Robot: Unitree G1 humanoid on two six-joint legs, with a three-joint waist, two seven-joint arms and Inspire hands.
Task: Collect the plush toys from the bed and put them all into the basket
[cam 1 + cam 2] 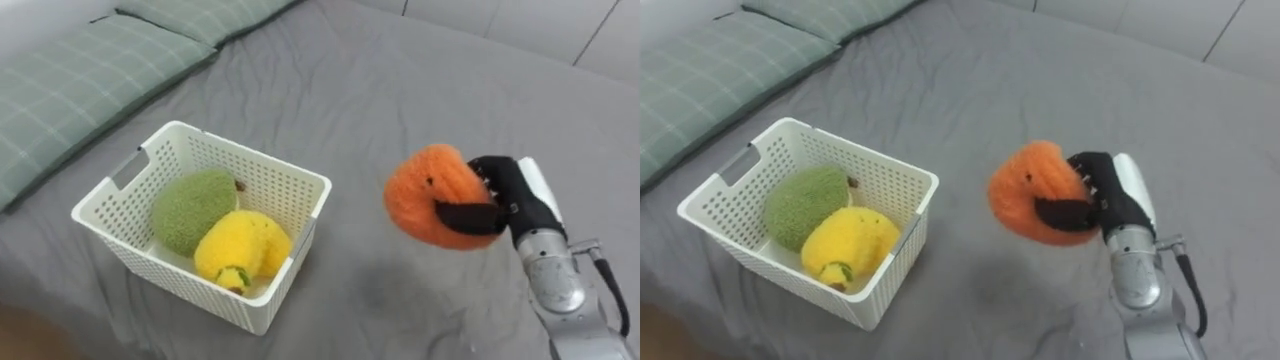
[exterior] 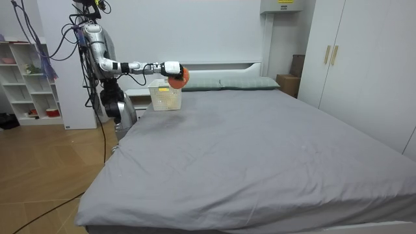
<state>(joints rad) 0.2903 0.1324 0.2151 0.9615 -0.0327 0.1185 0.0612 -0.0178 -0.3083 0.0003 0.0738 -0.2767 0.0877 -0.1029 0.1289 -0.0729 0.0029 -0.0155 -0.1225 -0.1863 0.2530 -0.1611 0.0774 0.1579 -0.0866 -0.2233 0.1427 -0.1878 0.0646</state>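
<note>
The right hand [image 1: 503, 205] clutches a fuzzy round orange toy [image 1: 432, 195] (beside the perforated white basket [image 1: 290, 180]).

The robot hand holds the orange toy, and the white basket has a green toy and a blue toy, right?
Not blue: the left eye view shows a fuzzy yellow plush toy beside the fuzzy green plush toy in the white plastic basket. The rest is right.

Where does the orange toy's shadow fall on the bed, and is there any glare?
Left eye view: a faint, soft-edged shadow lies on the grey bed beneath the orange toy that the right hand holds, between it and the basket. Right eye view: the same soft patch, no glare. Room view: a dim patch by the basket, with even light.
</note>
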